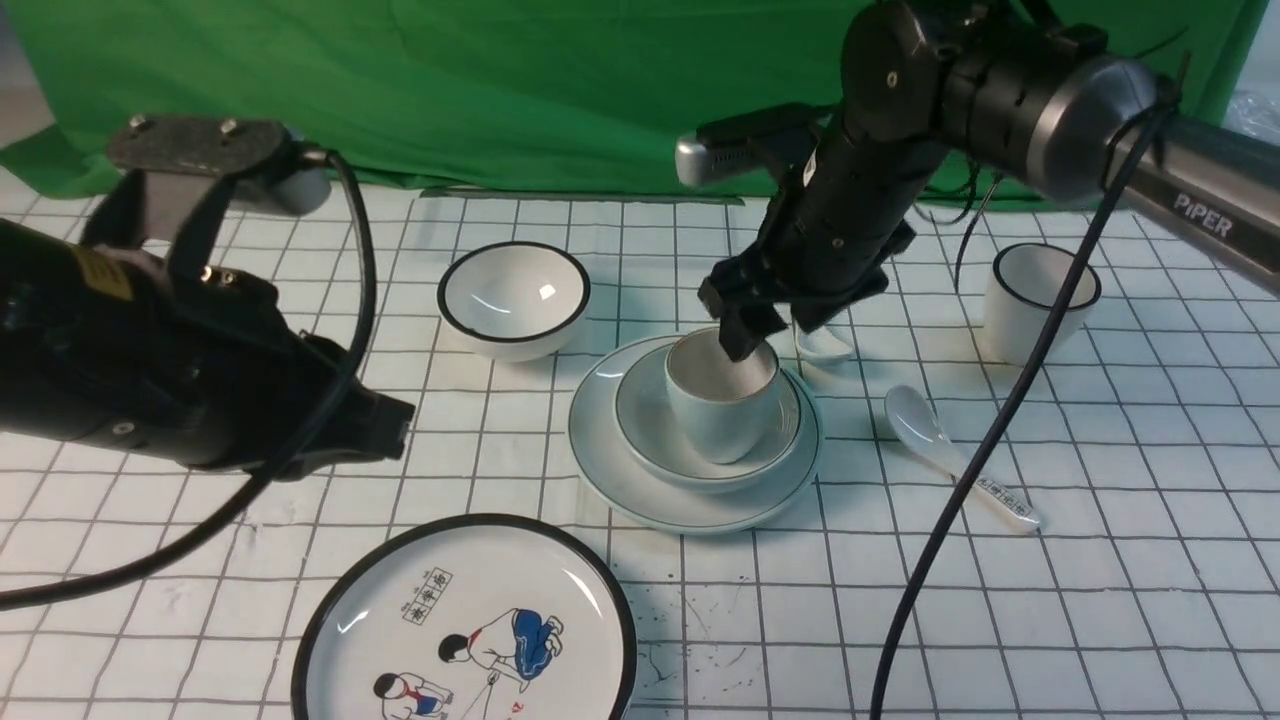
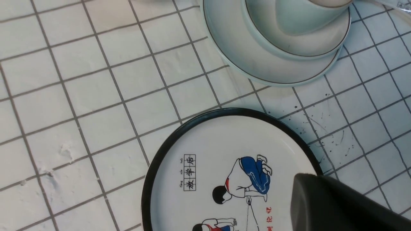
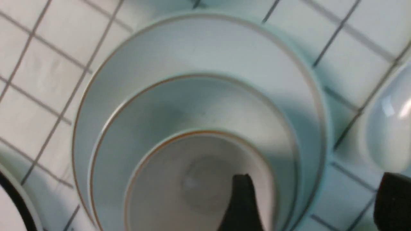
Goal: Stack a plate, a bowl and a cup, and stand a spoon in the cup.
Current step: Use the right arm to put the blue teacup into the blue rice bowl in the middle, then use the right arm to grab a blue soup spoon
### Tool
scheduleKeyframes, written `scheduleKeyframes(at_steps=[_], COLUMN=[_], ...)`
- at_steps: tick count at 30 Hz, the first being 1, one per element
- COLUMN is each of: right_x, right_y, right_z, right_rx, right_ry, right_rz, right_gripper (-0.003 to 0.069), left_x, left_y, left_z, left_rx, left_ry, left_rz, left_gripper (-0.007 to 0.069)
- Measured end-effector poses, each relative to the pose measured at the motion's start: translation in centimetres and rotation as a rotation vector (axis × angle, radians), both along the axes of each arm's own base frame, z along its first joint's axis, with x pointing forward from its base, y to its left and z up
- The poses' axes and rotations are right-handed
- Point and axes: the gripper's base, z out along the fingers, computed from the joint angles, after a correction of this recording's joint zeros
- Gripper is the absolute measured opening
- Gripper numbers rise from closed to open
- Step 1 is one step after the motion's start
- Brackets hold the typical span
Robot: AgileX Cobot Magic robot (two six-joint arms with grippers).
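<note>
The plate [image 1: 640, 490] lies mid-table with the bowl [image 1: 650, 440] in it and the cup [image 1: 720, 420] upright in the bowl. My right gripper [image 1: 778, 335] is open over the cup's far rim, one finger inside the cup and the other outside behind it. The right wrist view shows the cup [image 3: 179, 173], bowl [image 3: 192, 102] and plate [image 3: 192, 41] below that gripper [image 3: 316, 192]. The plain spoon [image 1: 825, 345] lies just behind the plate, partly hidden by the gripper; it also shows in the right wrist view [image 3: 385, 128]. My left gripper [image 1: 400, 425] hovers left of the stack and looks shut and empty.
A black-rimmed white bowl [image 1: 513, 298] stands back left of the stack and a black-rimmed cup [image 1: 1035, 300] at the right. A cartoon plate [image 1: 465, 630] lies at the front. A spoon with a printed handle [image 1: 950, 450] lies right of the stack. The right arm's cable [image 1: 960, 520] hangs across.
</note>
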Motion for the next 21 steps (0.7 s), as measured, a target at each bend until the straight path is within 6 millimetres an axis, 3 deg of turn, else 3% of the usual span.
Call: scheduleKeyframes(at_steps=[2, 3, 5, 8, 11, 16, 17, 18, 21], right_x=[0.4, 1.1, 2.1, 3.8, 6.4, 8.1, 8.1, 8.3, 8.6], right_y=[-0.5, -1.3, -2.5, -4.1, -5.4, -4.8, -4.7, -4.4, -4.2], right_z=[1.5, 3.5, 4.8, 4.5, 0.9, -5.4, -5.4, -7.1, -9.0], right_rx=[0.014, 0.046, 0.080, 0.121, 0.153, 0.139, 0.140, 0.134, 0.126], right_ry=[-0.061, -0.152, -0.241, -0.302, -0.293, -0.208, -0.208, -0.187, -0.166], right_rz=[-0.019, -0.057, -0.102, -0.175, -0.248, -0.246, -0.244, -0.232, -0.225], right_gripper=[0.0519, 0.0491, 0.0468, 0.0472, 0.0520, 0.0540, 0.0540, 0.0540, 0.0540], left_x=[0.0, 0.0, 0.0, 0.0, 0.0, 0.2, 0.2, 0.3, 0.4], left_y=[0.0, 0.0, -0.1, -0.1, -0.2, -0.2, -0.2, -0.2, -0.2], left_z=[0.0, 0.0, 0.0, 0.0, 0.1, 0.2, 0.2, 0.3, 0.3], left_rx=[0.000, -0.001, -0.010, -0.023, -0.026, -0.034, -0.034, -0.039, -0.042], left_ry=[0.000, 0.000, 0.004, 0.008, 0.008, -0.018, -0.020, -0.034, -0.042], left_rz=[0.000, 0.000, 0.001, 0.003, 0.003, 0.011, 0.012, 0.016, 0.019], left_gripper=[0.0001, 0.0001, 0.0001, 0.0001, 0.0001, 0.0001, 0.0001, 0.0001, 0.0001])
